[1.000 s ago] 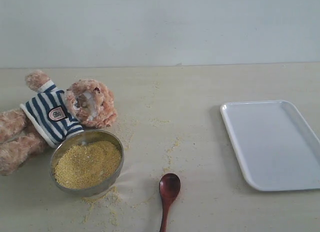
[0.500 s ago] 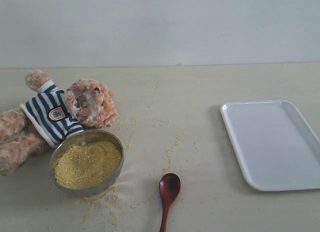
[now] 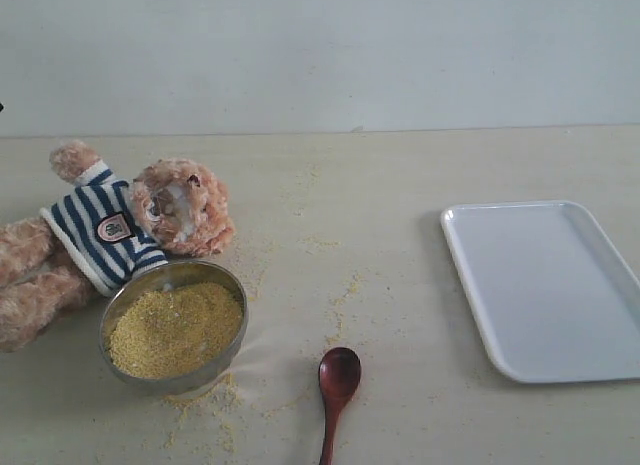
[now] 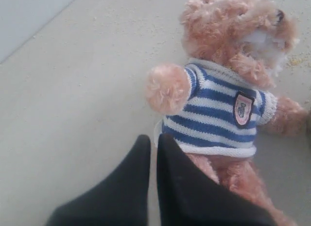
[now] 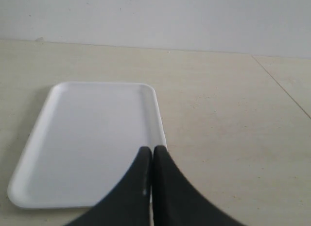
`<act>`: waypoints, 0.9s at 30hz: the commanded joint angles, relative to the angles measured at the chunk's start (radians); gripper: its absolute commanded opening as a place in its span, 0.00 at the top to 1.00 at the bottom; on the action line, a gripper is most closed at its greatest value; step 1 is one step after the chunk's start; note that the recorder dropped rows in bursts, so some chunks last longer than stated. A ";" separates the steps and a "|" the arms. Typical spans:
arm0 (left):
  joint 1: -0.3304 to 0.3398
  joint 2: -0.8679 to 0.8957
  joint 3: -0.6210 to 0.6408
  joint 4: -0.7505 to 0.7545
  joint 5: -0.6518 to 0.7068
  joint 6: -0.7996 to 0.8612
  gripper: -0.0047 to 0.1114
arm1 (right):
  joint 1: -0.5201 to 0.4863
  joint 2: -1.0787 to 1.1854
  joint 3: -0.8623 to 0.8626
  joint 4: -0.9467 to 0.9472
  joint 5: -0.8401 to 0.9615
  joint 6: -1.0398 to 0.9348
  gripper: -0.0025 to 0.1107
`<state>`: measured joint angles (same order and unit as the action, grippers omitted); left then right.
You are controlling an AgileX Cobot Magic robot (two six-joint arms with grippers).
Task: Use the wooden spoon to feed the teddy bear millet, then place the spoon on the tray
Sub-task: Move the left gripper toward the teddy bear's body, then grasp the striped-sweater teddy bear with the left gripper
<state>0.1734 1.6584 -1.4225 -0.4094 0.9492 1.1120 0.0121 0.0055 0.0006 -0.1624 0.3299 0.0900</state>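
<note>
Exterior view: wooden spoon [image 3: 338, 375] lies free at 6 o'clock, handle toward the near edge, likely for easy pickup; millet [image 3: 172, 330] in metal bowl [image 3: 241, 310] at 8 o'clock touches teddy bear [image 3: 120, 225], keeping feeding short; tray [image 3: 545, 285] at 3 o'clock | Left wrist view: my left gripper [image 4: 151, 148] closed, empty, over bear | Right wrist view: my right gripper [image 5: 152, 155] closed, empty, over tray

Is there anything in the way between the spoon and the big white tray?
No, nothing I can see. The wooden spoon lies on the table, and only bare tabletop runs from it to the tray. The metal bowl and the teddy bear are on the spoon's other side.
</note>
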 commanded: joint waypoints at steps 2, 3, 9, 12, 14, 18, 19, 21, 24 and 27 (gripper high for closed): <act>-0.003 0.005 -0.006 -0.013 0.070 -0.053 0.92 | -0.003 -0.005 -0.001 -0.001 -0.007 0.001 0.98; -0.003 0.005 -0.006 -0.013 0.100 -0.071 0.92 | -0.003 -0.005 -0.001 -0.001 -0.007 0.001 0.98; -0.003 0.005 -0.006 -0.013 0.084 -0.087 0.92 | -0.003 -0.005 -0.001 -0.001 -0.005 0.001 0.98; -0.003 0.005 -0.006 -0.013 0.089 -0.087 0.92 | -0.003 -0.005 -0.001 -0.001 -0.005 0.001 0.98; -0.003 0.005 -0.006 -0.013 0.094 -0.094 0.92 | -0.003 -0.005 -0.001 -0.001 -0.005 0.001 0.98; -0.003 0.005 -0.006 -0.013 0.097 -0.119 0.90 | -0.003 -0.005 -0.001 -0.001 -0.005 0.001 0.98; -0.003 0.005 -0.006 -0.013 0.095 -0.119 0.87 | -0.003 -0.005 -0.001 -0.001 -0.005 0.001 0.98; -0.003 0.011 -0.006 -0.013 0.084 -0.119 0.79 | -0.003 -0.005 -0.001 -0.001 -0.005 0.001 0.98; -0.003 0.037 -0.006 -0.013 0.057 -0.119 0.59 | -0.003 -0.005 -0.001 -0.001 -0.005 0.001 0.98; -0.003 0.079 -0.006 -0.013 0.051 -0.119 0.40 | -0.003 -0.005 -0.001 -0.001 -0.005 0.001 0.98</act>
<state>0.1734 1.7042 -1.4250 -0.4114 1.0127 1.0046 0.0121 0.0055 0.0006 -0.1624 0.3299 0.0900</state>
